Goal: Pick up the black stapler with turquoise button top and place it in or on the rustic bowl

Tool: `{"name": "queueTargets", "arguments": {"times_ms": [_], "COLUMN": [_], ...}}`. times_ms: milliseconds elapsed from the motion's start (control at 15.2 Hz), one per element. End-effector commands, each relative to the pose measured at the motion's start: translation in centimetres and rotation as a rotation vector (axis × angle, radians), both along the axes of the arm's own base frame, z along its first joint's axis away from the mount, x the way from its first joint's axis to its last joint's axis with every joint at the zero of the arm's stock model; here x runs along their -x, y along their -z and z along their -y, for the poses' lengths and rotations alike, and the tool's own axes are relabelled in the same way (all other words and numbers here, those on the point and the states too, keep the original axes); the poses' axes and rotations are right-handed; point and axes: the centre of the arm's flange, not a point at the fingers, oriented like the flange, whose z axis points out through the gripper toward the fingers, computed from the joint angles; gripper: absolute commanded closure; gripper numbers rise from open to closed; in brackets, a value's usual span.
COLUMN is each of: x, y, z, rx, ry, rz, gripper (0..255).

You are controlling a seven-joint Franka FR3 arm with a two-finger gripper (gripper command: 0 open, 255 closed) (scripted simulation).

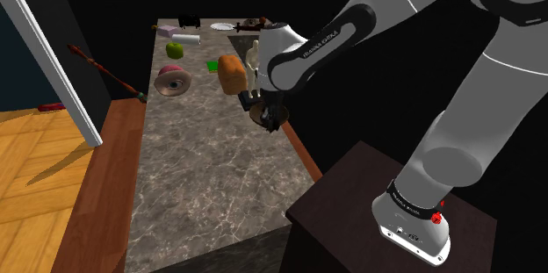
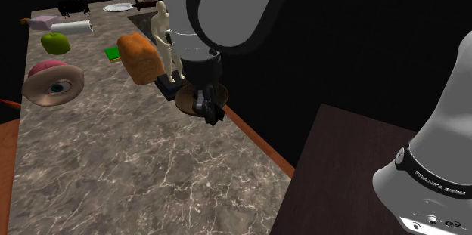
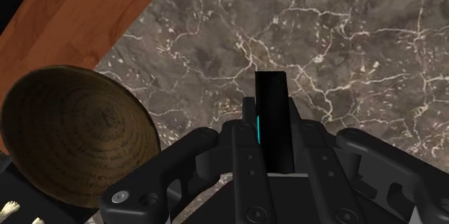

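The black stapler (image 3: 273,118), with a turquoise strip along one side, is clasped upright between my gripper's (image 3: 273,137) black fingers and hangs above the marble counter. The rustic bowl (image 3: 75,143), brown with a ringed wooden inside, stands just beside the gripper near the counter's wooden edge. In the shoulder view the gripper (image 1: 268,115) hovers low beside the bowl (image 1: 260,117) at the counter's right edge. The second exterior view shows the gripper (image 2: 210,109) slightly in front of the bowl (image 2: 187,100).
Close behind the bowl stand a pale wooden figure (image 2: 162,35) and a loaf of bread (image 2: 140,57). Farther back lie a green apple (image 2: 55,42), a pink ring-shaped thing (image 2: 51,82), a white roll (image 2: 72,26) and a plate (image 2: 117,7). My dark stand (image 1: 369,201) adjoins the counter.
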Motion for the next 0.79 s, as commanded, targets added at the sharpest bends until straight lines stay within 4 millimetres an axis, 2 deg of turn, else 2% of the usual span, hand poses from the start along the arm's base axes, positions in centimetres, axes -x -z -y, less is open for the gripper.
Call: {"name": "queueTargets", "arguments": {"times_ms": [0,726], "x": [-1.9,-12.2], "y": [0.2,-0.1], "z": [2.1,12.3], "rx": [0.001,0.001], "ry": [-0.001,-0.001], "rz": [0.0,0.0], "gripper": [255,255]}}
